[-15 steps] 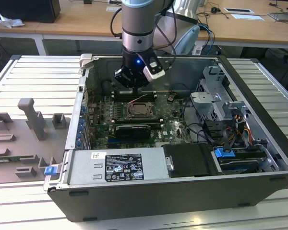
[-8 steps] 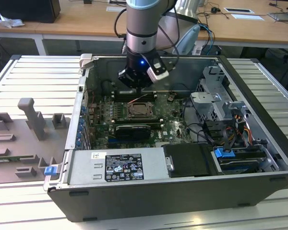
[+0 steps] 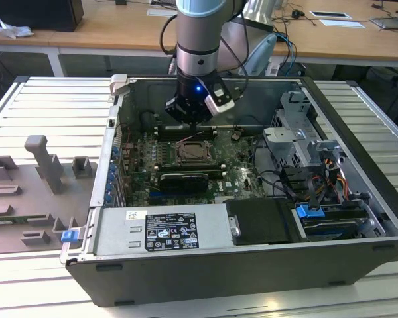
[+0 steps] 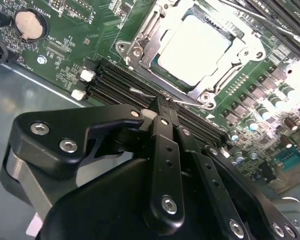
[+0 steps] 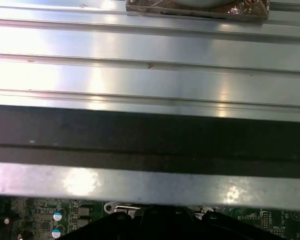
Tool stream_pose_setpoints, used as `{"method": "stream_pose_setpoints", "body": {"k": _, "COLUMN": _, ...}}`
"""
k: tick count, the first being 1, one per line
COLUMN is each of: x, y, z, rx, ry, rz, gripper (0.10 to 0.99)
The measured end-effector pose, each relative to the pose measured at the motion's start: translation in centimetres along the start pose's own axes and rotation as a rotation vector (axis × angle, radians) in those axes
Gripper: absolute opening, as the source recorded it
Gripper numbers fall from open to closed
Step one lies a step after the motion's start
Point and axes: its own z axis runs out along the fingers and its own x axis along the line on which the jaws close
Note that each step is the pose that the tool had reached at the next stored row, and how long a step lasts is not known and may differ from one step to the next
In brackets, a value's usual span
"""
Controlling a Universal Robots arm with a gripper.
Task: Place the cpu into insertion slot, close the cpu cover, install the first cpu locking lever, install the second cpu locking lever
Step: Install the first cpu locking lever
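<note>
CPU work first: nearest in the second wrist view are the black jaws of the gripper, drawn together with nothing between them, their tips just above a thin silvery wire lever that slants up from the near corner of the socket, out over the long black memory slots. Beyond the tips, the small square cpu with its pale silvery metal face lies flat in the square dark insertion slot, face up, its edges parallel to the socket rim; being square, it has no long axis to speak of. Around it sits the thin silvery cpu cover, a frame plate with a cut-out centre that appears to be down over the chip. I judge placing and covering done and a locking lever to be the step in hand; that calls for catching the thin wire and bringing it under its retaining hook without slipping off. Farther out, in the exterior view, the arm hangs over the green circuit board inside the open dark grey computer case, which rests on the ribbed metal surface.
</note>
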Motion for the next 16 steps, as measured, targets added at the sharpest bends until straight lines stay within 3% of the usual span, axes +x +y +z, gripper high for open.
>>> {"method": "stream_pose_setpoints", "body": {"k": 16, "x": -1.46, "y": 0.07, "z": 1.74, "rx": 0.000, "ry": -0.0001, "rz": 0.000, "gripper": 0.106}}
